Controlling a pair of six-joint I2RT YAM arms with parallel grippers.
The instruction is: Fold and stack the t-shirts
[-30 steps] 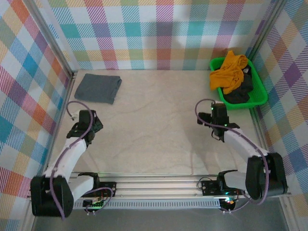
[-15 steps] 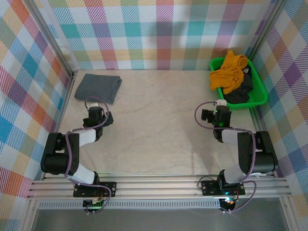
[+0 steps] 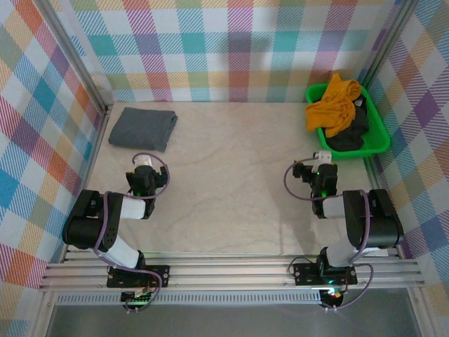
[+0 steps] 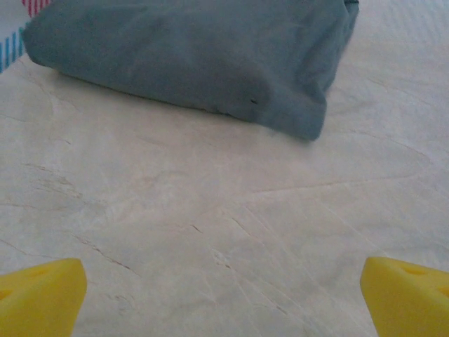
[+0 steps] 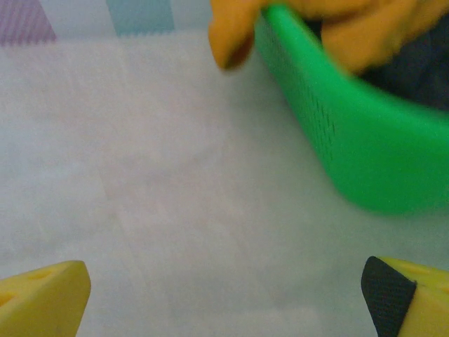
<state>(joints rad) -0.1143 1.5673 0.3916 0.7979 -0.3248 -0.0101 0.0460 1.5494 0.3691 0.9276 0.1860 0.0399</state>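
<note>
A folded slate-grey t-shirt (image 3: 143, 127) lies at the back left of the table, and it fills the top of the left wrist view (image 4: 196, 53). A mustard-orange t-shirt (image 3: 335, 102) is heaped over a dark charcoal one (image 3: 351, 133) inside the green basket (image 3: 382, 144). In the right wrist view the orange cloth (image 5: 330, 31) hangs over the basket's rim (image 5: 351, 154). My left gripper (image 3: 145, 177) (image 4: 224, 298) is open over bare table, short of the grey shirt. My right gripper (image 3: 322, 173) (image 5: 224, 298) is open, near the basket's front left corner.
Checked walls close in the table on the left, back and right. The marbled tabletop (image 3: 231, 175) between the two arms is bare. Both arms reach out over the table.
Both elbows have swung forward, away from the front rail. The left gripper has moved right and slightly farther back; the right gripper has moved only a little. The shirts have not moved.
</note>
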